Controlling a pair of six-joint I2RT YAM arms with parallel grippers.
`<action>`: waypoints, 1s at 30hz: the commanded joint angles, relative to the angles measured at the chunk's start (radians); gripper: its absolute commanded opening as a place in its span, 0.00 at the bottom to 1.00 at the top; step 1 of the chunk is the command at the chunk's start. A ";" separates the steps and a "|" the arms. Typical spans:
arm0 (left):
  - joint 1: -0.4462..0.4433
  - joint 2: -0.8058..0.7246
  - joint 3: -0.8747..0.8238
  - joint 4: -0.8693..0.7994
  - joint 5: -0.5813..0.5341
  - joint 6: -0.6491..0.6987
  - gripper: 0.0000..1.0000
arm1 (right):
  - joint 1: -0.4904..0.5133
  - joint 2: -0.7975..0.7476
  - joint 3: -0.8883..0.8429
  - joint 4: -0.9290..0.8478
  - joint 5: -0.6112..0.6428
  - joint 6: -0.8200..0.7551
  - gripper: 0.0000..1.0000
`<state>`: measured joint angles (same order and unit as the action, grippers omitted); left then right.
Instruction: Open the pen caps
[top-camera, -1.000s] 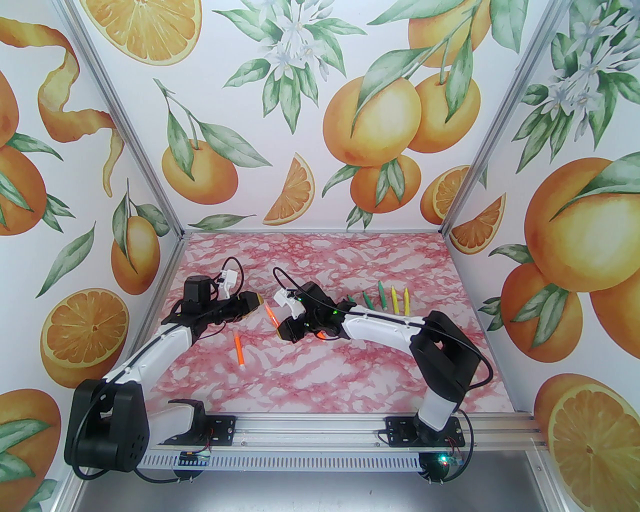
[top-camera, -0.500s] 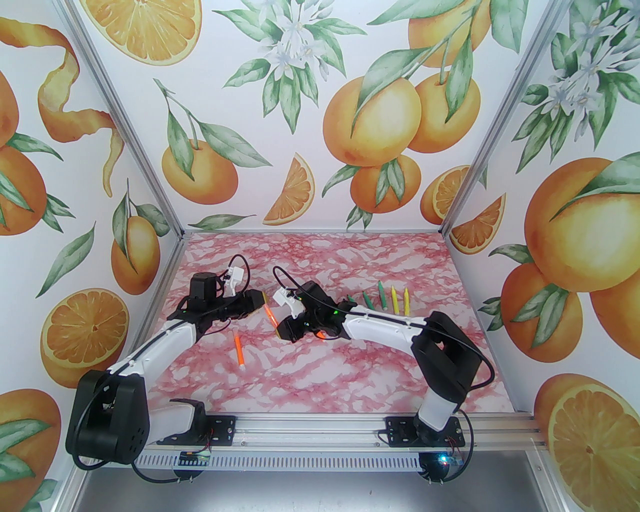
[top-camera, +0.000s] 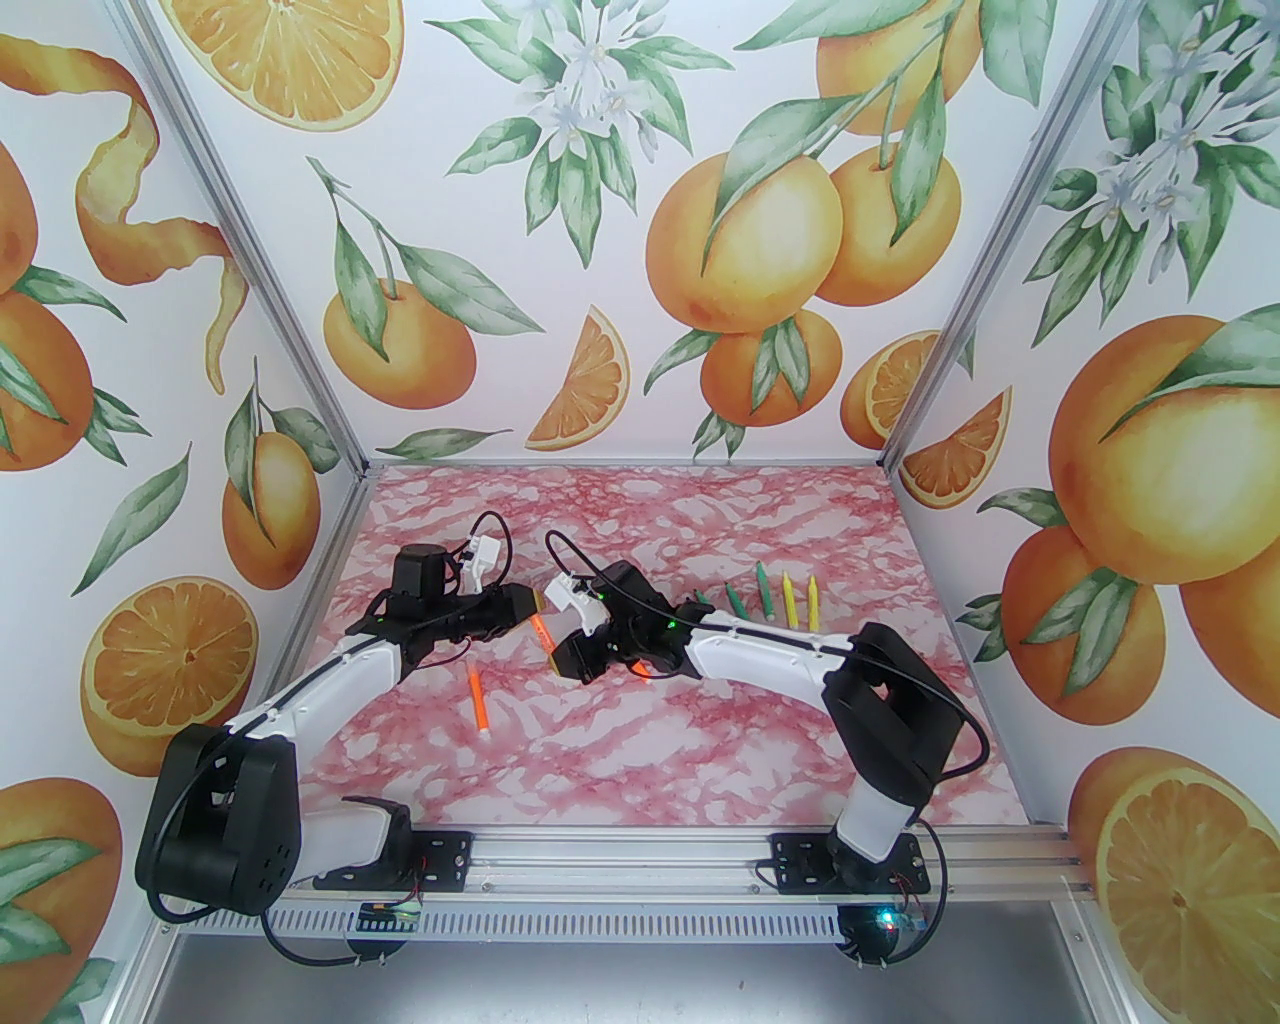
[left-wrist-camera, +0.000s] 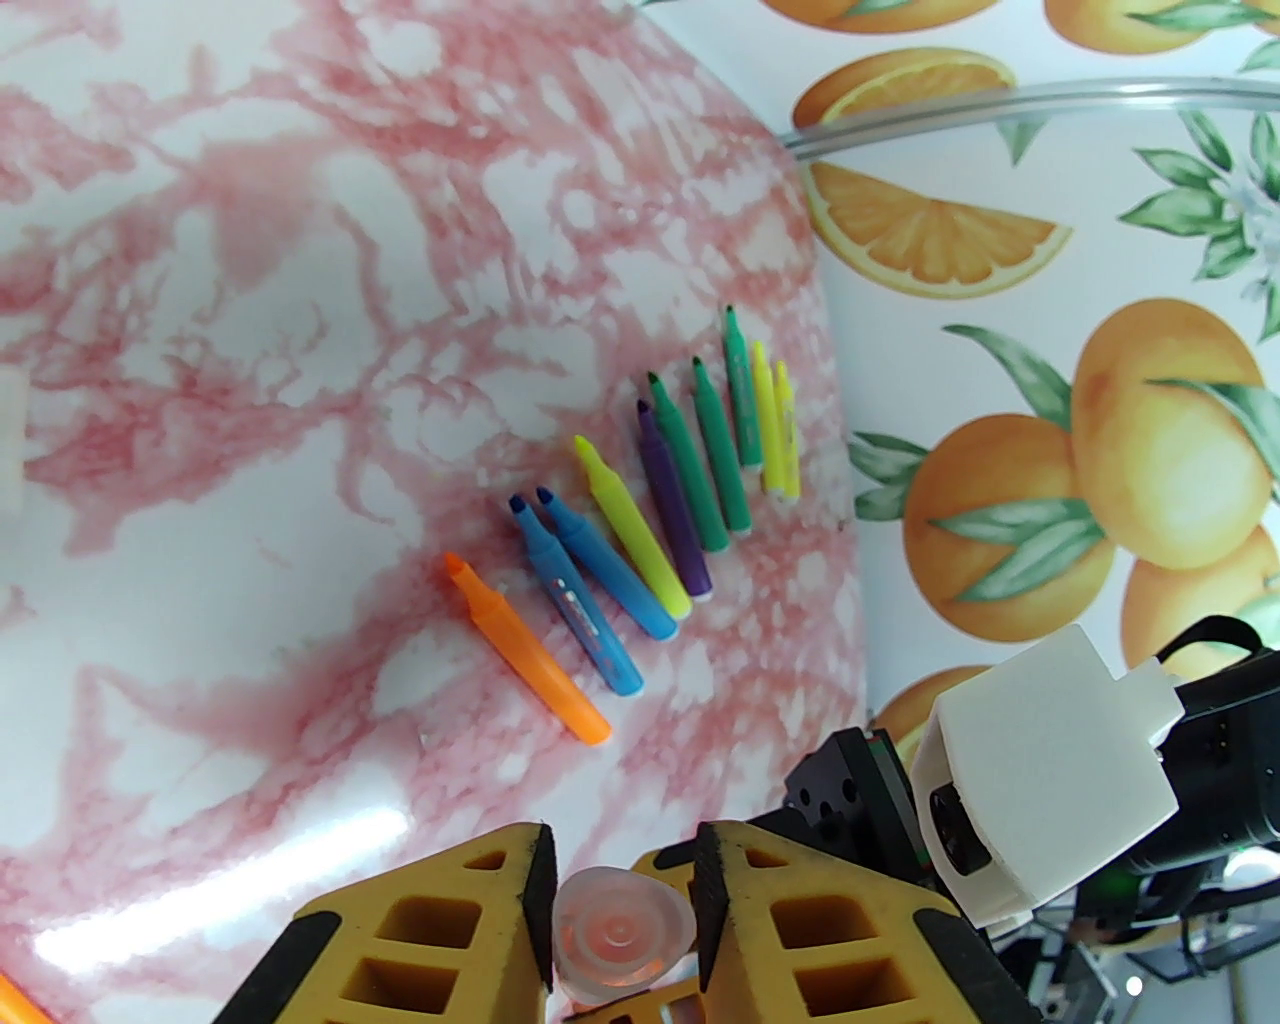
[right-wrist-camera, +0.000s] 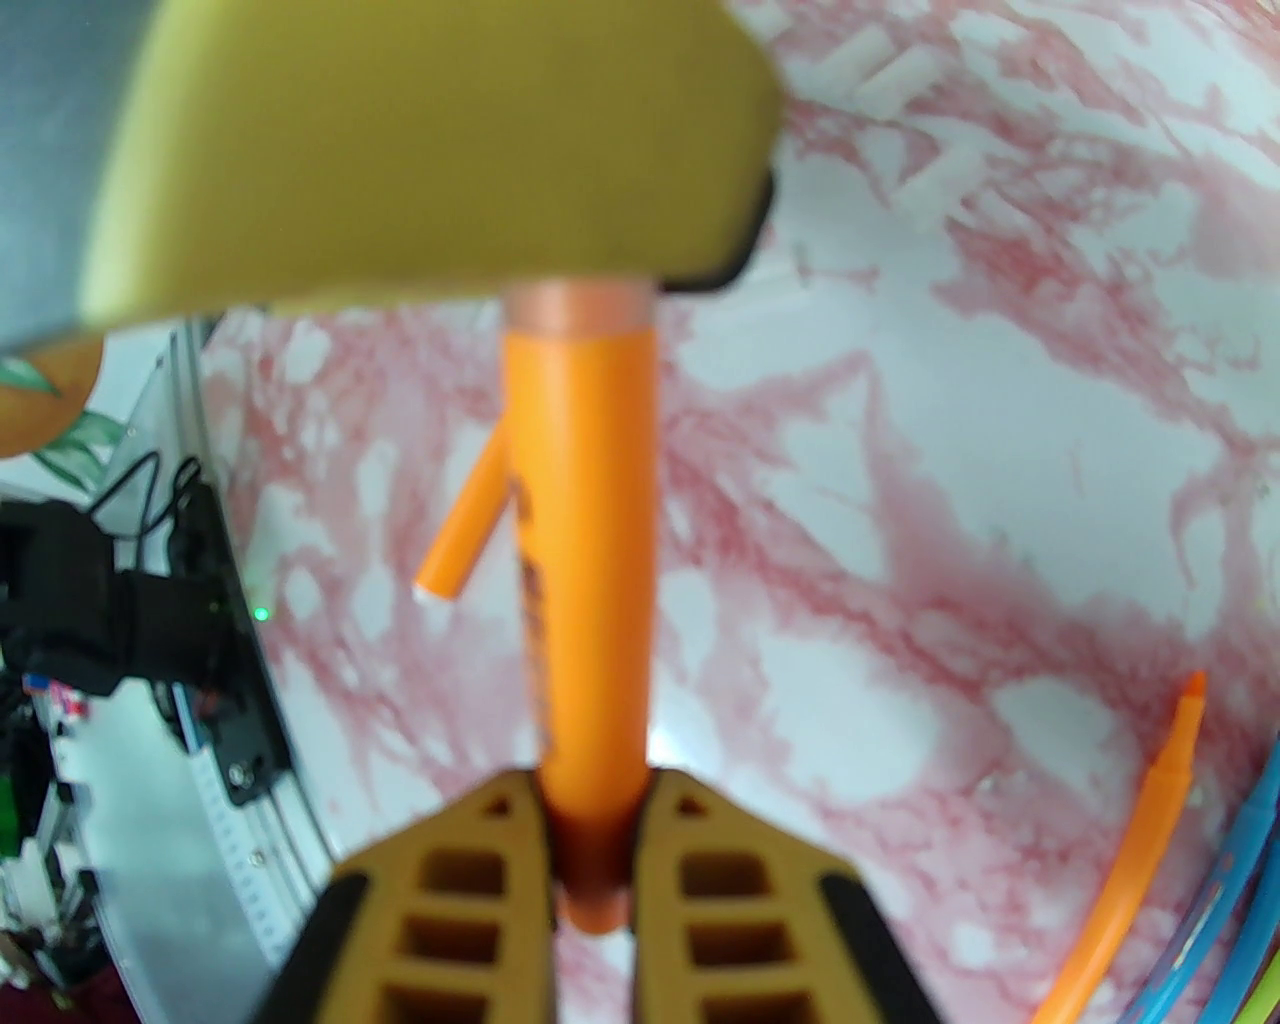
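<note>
Two arms meet above the marbled table (top-camera: 700, 740). The right gripper (right-wrist-camera: 590, 800) is clamped tight on the near end of an orange pen (right-wrist-camera: 580, 520), which is held off the surface. The left gripper (left-wrist-camera: 620, 870) is drawn in, its pads against both sides of that pen's pale pinkish far end (which end bears the cap cannot be told). A loose orange pen (top-camera: 478, 700) lies on the table nearby. To the right lies a row of pens (left-wrist-camera: 632, 525), its tapered pen caps (left-wrist-camera: 470, 590) pointing towards the far wall.
</note>
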<state>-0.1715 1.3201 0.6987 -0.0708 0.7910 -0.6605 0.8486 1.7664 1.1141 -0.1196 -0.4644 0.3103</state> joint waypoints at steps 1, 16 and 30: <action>-0.006 -0.002 0.042 0.028 0.001 0.001 0.23 | -0.006 -0.025 -0.020 0.018 -0.017 0.004 0.00; -0.006 -0.009 0.041 0.029 0.012 -0.010 0.00 | -0.006 0.007 -0.004 0.111 -0.032 0.032 0.32; -0.004 0.000 0.055 0.007 -0.013 0.016 0.00 | -0.006 0.033 0.018 0.091 -0.058 0.029 0.04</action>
<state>-0.1730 1.3209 0.7048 -0.0631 0.7784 -0.6693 0.8406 1.7748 1.1065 -0.0479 -0.4835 0.3481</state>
